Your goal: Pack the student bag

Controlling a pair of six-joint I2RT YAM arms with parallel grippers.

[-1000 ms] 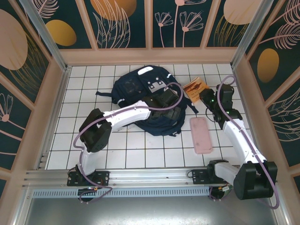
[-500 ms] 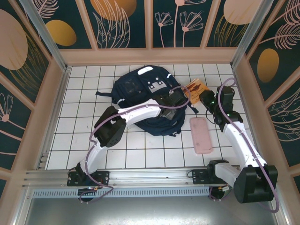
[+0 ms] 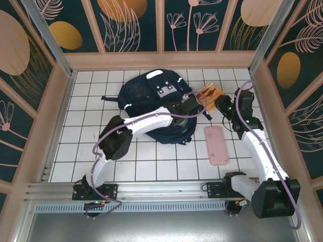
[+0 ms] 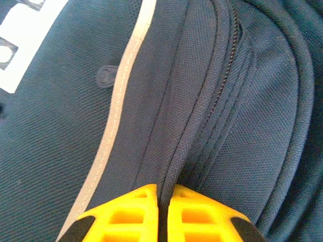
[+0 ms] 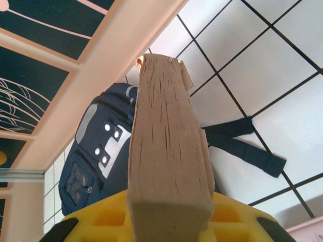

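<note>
The student bag, a big navy backpack with grey patches, lies flat at the middle back of the tiled floor. My left gripper is at its right edge; in the left wrist view its yellow fingers are shut on a fold of the bag's fabric beside the zipper. My right gripper is just right of the bag, shut on a thick book with an orange cover. In the right wrist view the book's page edge stands between the fingers, with the bag behind.
A flat pink case lies on the tiles in front of the right gripper. A black bag strap trails over the floor. Wooden walls close in the back and both sides.
My left gripper has reached further right along the bag and closed on a fold of its fabric; the bag has shifted slightly back and left. The right gripper still holds the book.
</note>
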